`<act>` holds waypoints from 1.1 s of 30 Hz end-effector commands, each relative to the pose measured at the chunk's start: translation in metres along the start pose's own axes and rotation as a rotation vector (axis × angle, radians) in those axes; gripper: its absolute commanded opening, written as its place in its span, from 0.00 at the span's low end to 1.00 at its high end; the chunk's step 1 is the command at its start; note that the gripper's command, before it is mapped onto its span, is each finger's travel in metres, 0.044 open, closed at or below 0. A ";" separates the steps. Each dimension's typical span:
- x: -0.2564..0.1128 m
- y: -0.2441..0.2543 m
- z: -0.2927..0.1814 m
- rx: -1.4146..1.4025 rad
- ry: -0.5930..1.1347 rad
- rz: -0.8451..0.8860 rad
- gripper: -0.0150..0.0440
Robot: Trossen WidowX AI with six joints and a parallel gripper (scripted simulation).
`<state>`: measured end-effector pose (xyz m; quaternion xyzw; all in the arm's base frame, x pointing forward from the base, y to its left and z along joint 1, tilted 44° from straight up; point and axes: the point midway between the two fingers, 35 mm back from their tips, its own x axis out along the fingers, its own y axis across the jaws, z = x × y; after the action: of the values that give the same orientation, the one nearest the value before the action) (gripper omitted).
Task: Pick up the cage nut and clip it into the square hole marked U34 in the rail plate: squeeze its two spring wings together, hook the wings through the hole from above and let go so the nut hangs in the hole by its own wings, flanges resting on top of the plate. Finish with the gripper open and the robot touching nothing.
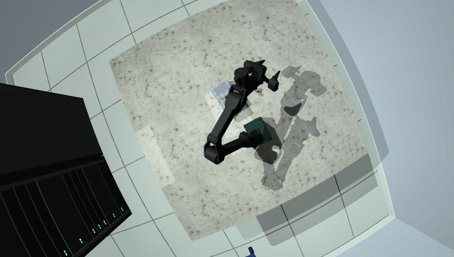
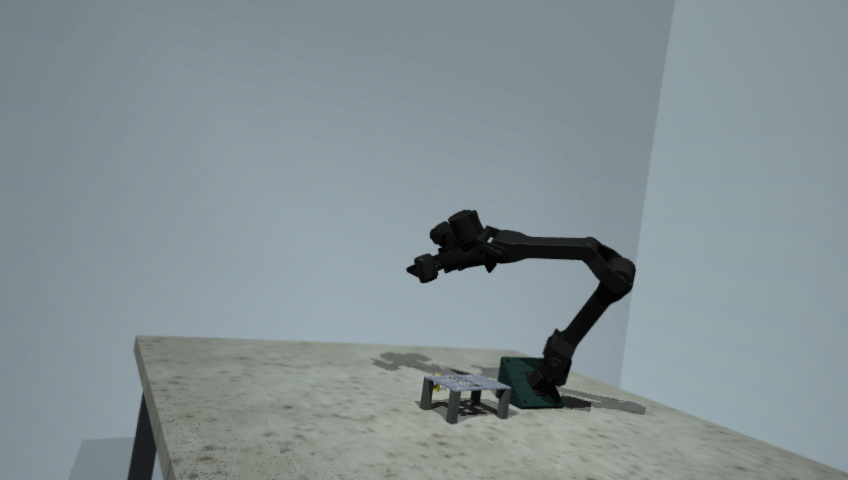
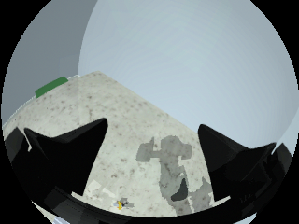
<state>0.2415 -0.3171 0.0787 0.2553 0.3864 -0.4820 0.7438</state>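
Farthest left from above, a black cabinet (image 1: 41,127) stands beyond the table (image 1: 178,95) (image 2: 285,404) (image 3: 126,126), out of the work. Next comes the rail plate (image 1: 219,88) (image 2: 479,383) (image 3: 60,220), raised on four legs, presumably so the nut's wings have room to hang beneath; its U34 mark is too small to read. The arm (image 1: 224,122) (image 2: 547,248) bends up from its green base (image 1: 252,125) (image 2: 514,383) and reaches over part of the plate. To the right of the plate, the small cage nut (image 1: 256,90) (image 2: 437,386) (image 3: 120,205) sits on the table, apart from it and yet to be picked up. The gripper (image 1: 271,66) (image 2: 419,268) (image 3: 153,126) hangs high above the tabletop, fingers spread wide with nothing between them, likely so they can pass either side of both wings. Its forward tilt probably needs steepening before descent; an off-centre approach could tip the nut or squeeze one wing alone.
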 end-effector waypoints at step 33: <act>-0.007 0.040 -0.185 0.127 1.248 0.358 0.69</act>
<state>0.2153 -0.1586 -0.0213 0.5894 0.6678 -0.1371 0.4334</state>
